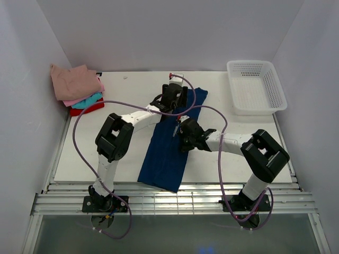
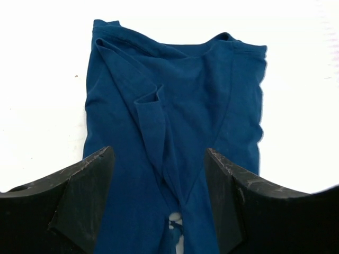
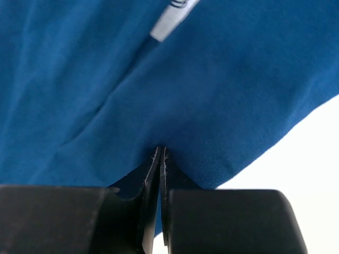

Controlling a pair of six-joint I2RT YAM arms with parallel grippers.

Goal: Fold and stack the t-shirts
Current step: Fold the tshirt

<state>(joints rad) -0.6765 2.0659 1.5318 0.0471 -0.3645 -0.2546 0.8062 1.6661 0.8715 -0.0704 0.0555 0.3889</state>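
Note:
A navy blue t-shirt (image 1: 164,153) (image 2: 175,90) lies as a long, narrow folded strip from the table's middle back down to its front edge. Its sleeve is tucked across the front near the collar end. My left gripper (image 1: 174,100) (image 2: 159,153) hovers open over the upper half, with cloth showing between the fingers (image 2: 85,185) and nothing held. My right gripper (image 1: 183,132) (image 3: 160,149) is at the shirt's right edge near its middle, shut on a pinch of the blue fabric (image 3: 212,79). A stack of folded t-shirts (image 1: 77,87), dusty pink over pink, teal and red, sits at the back left.
A white mesh basket (image 1: 256,87) stands at the back right. A white label (image 3: 167,24) (image 2: 177,219) pokes out of the navy shirt's fold. Purple cables loop over both arms. The shirt's lower end hangs slightly over the table's front edge (image 1: 159,182).

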